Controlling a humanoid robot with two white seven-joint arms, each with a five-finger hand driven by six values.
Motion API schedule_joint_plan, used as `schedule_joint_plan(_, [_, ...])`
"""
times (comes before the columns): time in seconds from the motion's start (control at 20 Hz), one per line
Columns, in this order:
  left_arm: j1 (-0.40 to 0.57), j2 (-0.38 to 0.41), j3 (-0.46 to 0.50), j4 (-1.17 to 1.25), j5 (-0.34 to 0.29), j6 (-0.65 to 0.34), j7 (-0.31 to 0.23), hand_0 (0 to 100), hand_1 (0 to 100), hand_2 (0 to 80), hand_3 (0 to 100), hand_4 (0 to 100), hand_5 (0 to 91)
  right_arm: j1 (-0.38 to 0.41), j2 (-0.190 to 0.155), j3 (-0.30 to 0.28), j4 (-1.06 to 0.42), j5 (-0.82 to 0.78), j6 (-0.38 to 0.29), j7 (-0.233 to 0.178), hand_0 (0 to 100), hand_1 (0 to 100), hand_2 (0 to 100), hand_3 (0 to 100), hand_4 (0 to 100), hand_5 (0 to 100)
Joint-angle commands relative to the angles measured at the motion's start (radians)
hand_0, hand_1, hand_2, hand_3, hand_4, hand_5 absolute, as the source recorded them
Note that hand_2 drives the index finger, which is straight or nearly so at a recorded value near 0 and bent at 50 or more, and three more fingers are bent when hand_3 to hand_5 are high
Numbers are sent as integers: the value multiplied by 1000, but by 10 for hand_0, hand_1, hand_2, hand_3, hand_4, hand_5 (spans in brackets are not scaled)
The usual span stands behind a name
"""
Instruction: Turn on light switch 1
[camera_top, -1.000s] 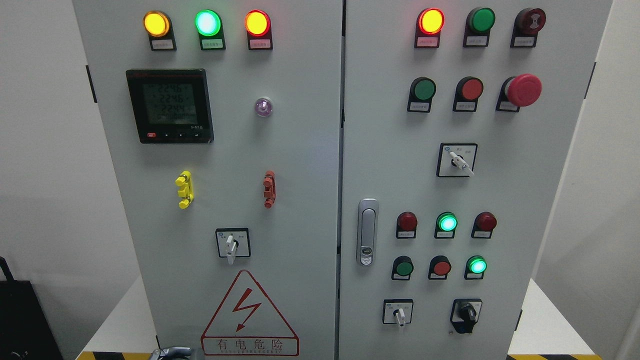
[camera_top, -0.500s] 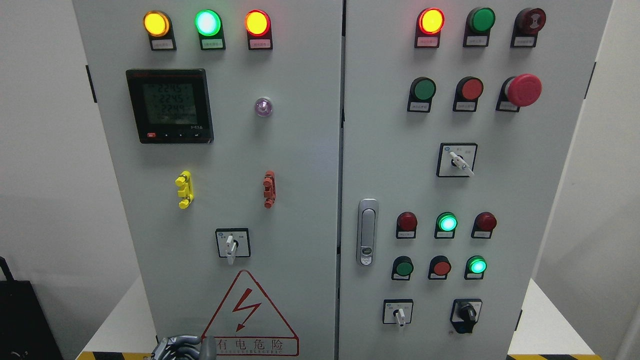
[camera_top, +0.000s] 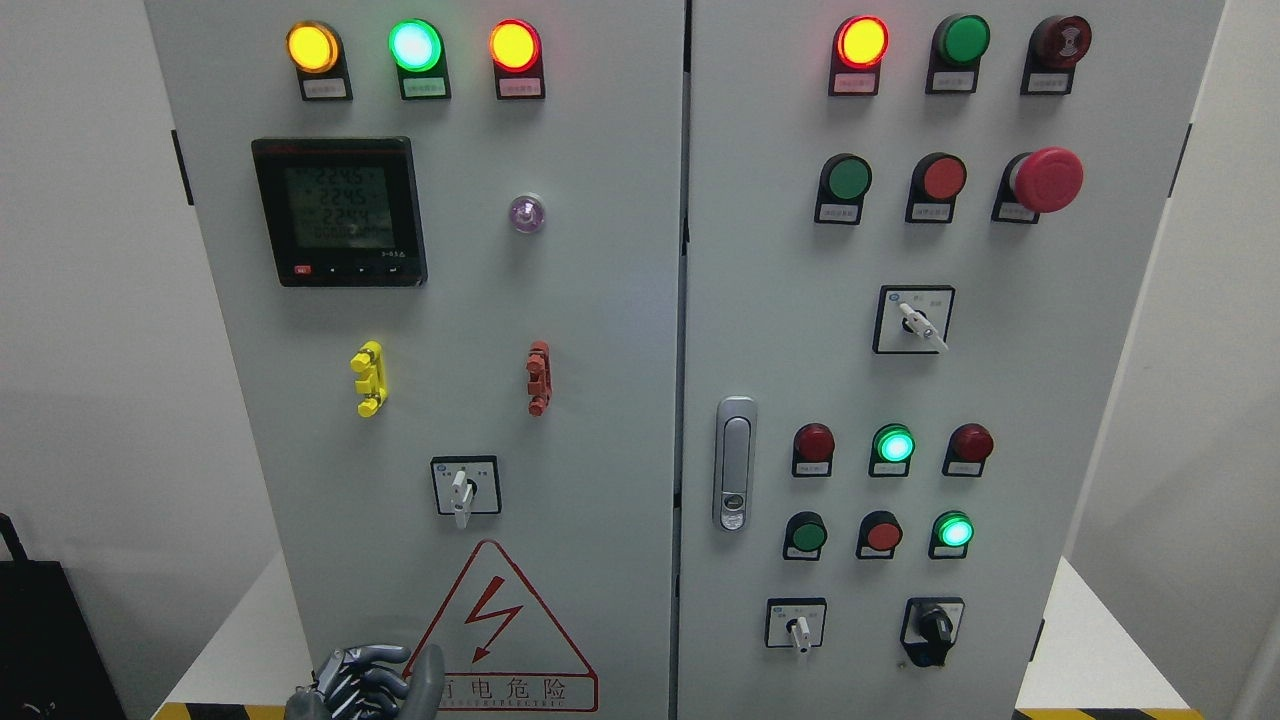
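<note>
Now the left hand (camera_top: 365, 685) is showing low on the panel (camera_top: 600, 300), fingers loosely curled and empty; it should be aiming one fingertip squarely at the switch (camera_top: 462, 487), probably this one.

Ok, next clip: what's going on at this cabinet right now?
A robot faces a grey two-door control cabinet with lit indicator lamps, push buttons and rotary switches. Its left hand shows at the bottom edge, in front of the left door beside the red warning triangle, fingers loosely curled and holding nothing. It sits below the left door's rotary switch and touches no control yet. The right arm is out of view.
</note>
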Motion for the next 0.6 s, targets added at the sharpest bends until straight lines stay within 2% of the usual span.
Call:
schedule_joint_plan(0.0, [-54,-9,-31,-1,-1,33,14,61,581,525,842,866,796,0,0,0,0,0,0,0,0,0,0,0,0,0])
schedule_joint_plan(0.25, [-97,-15,-50,4,2,71,28,59,594,523,886,895,846,0,-1,0,0,0,0,0,0,0,0,0,0,0])
schedule_joint_plan(0.55, [-120,-17,-50,4,7,80,28,63,598,526,928,926,863,0,0,-1,0,0,0,0,0,0,0,0,0,0])
